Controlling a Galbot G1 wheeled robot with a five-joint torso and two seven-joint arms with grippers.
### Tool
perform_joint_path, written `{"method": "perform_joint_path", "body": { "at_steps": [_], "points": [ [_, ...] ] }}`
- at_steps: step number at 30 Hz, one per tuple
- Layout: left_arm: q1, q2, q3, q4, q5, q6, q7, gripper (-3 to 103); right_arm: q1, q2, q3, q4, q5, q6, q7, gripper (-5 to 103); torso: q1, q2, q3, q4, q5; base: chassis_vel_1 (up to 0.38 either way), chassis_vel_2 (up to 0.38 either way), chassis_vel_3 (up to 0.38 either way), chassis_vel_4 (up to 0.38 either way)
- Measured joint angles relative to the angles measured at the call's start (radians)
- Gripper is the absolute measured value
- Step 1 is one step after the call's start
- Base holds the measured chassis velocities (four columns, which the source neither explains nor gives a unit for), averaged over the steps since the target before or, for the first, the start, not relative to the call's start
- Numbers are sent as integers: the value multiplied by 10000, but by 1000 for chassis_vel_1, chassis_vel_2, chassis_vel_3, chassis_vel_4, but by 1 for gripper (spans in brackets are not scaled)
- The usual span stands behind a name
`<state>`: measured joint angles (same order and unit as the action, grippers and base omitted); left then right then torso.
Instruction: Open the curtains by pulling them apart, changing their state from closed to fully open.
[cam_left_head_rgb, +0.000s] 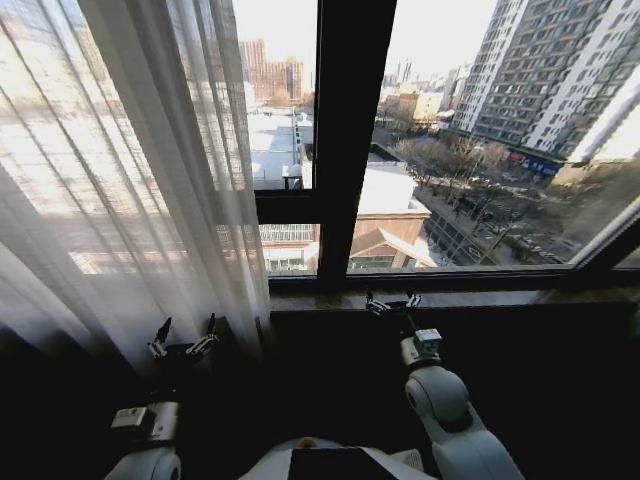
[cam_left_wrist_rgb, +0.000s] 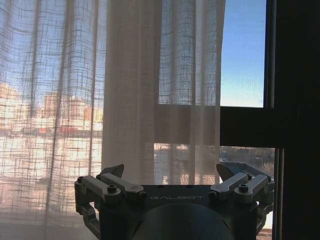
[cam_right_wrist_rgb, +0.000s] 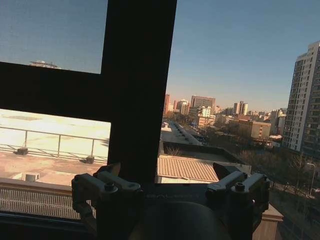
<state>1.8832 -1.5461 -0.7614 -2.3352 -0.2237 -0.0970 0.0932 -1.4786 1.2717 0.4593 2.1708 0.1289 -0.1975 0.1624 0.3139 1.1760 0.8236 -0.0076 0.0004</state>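
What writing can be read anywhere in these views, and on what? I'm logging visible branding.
"GALBOT": embossed on the dark body of the left gripper, facing the curtains.
The matching spot on the right gripper is too dark to read.
Signs on the distant buildings are too small to read.

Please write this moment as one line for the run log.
curtains: spread over left glass, right glass bare | left claw: open, at curtain hem | right claw: open, at sill

From the head we look down and forward at the window frame (cam_left_head_rgb: 340, 150). Our left wrist faces the curtains (cam_left_wrist_rgb: 125, 90) closely; our right wrist faces the frame's upright. All views share that frame.
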Motion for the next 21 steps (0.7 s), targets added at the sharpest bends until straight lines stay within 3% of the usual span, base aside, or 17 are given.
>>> {"method": "perform_joint_path", "body": {
  "at_steps": [21],
  "points": [
    [7,-25,21,20,87,-48,12,100,116,54,12,-129,0,44,14,100,0,0,0,0,-2,-41,42,40,-43]
  ]
}}
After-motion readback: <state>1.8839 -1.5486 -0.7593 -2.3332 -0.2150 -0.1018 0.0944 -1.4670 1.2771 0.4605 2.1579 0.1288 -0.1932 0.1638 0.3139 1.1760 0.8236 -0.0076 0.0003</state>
